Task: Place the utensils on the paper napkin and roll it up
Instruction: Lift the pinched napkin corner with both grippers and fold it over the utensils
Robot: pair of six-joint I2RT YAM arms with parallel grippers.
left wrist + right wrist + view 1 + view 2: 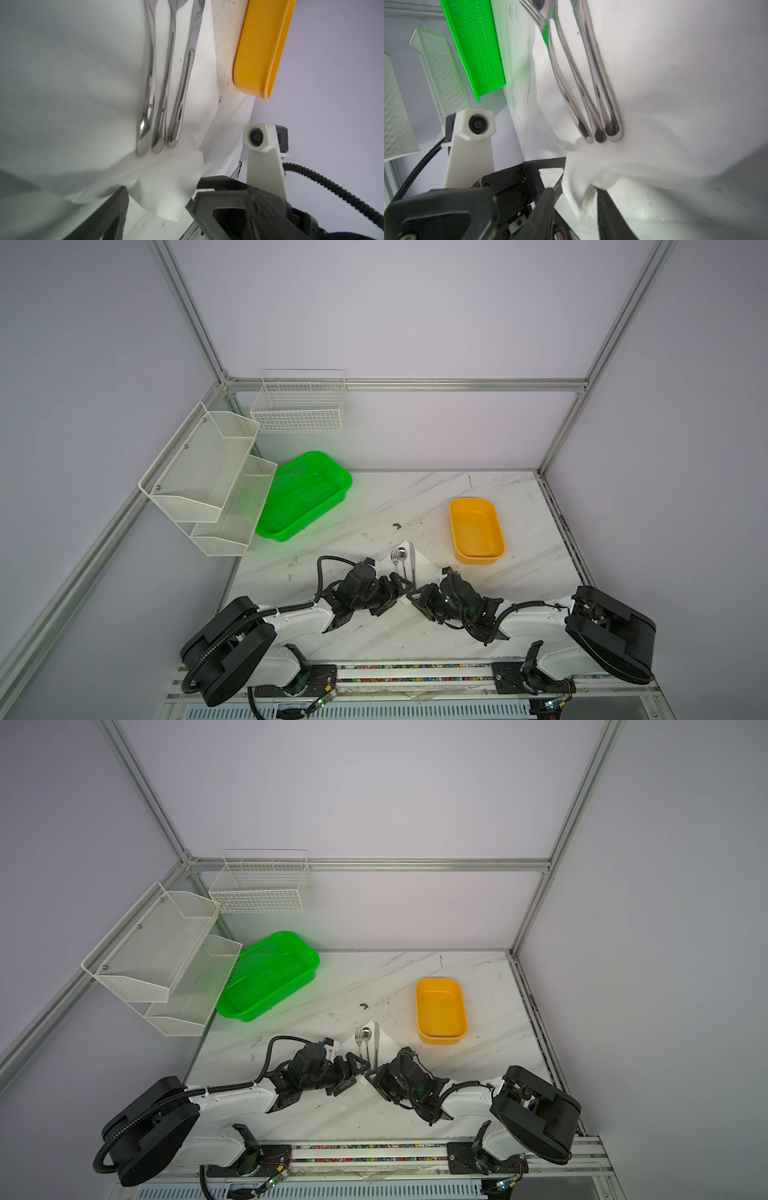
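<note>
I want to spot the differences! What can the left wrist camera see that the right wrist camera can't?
Only the left wrist view shows the yellow tub. Only the right wrist view shows the green basket, the white mesh rack and the prongs of the fork. Both show the shiny handles of the three utensils lying side by side on the paper napkin, with its near corner bunched up.

Baskets and a tub around a white table

A green basket (305, 495) sits at the far left of the marbled table (419, 497), and a yellow tub (476, 531) sits well apart on the right. A white mesh shelf (208, 477) and a white wire basket (299, 406) hang on the walls near the green one.
</note>
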